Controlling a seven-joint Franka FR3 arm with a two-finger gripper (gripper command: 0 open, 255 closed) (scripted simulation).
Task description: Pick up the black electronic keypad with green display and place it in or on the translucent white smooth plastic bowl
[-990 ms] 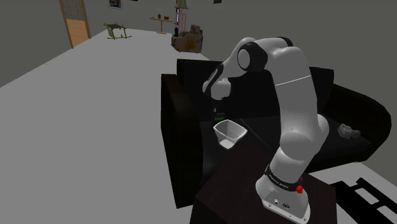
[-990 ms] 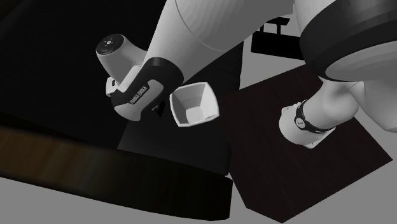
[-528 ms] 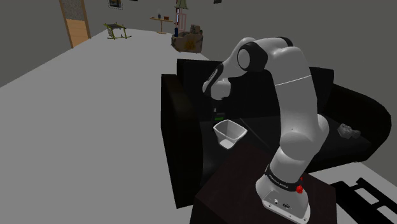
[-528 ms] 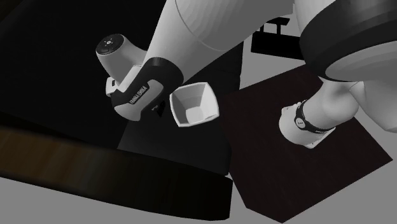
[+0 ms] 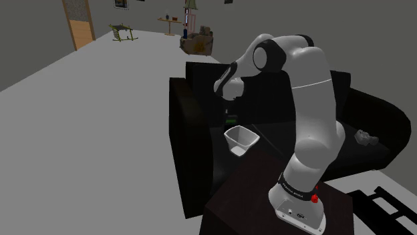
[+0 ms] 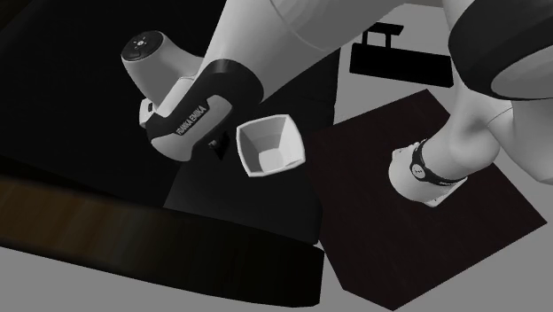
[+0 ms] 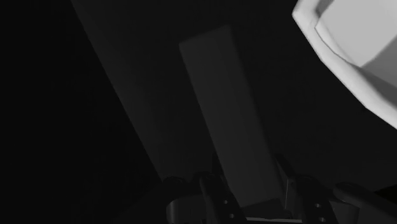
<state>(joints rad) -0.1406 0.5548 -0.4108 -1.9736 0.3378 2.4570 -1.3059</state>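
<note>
Black end effector clasps dark keypad beside white bowl.

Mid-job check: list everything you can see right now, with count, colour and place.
Dark grey flat keypad: one, dark grey, clasped by the black hand, near the bowl.
White squarish bowl: one, white, upright on the dark surface beside the hand.
Black sofa: one, black, behind the arm.
Small grey crumpled object: one, grey, on the sofa, at the shoulder view's right.
Brown door: one, brown, far wall, at the shoulder view's upper left.
Green frame: one, green, on the far floor near the door.
Dark brown box stand: one, dark brown, under the arm's base.
White arm: one, white with dark joints, reaching over the bowl.
Black hand: one, black, shut on the keypad.
</note>
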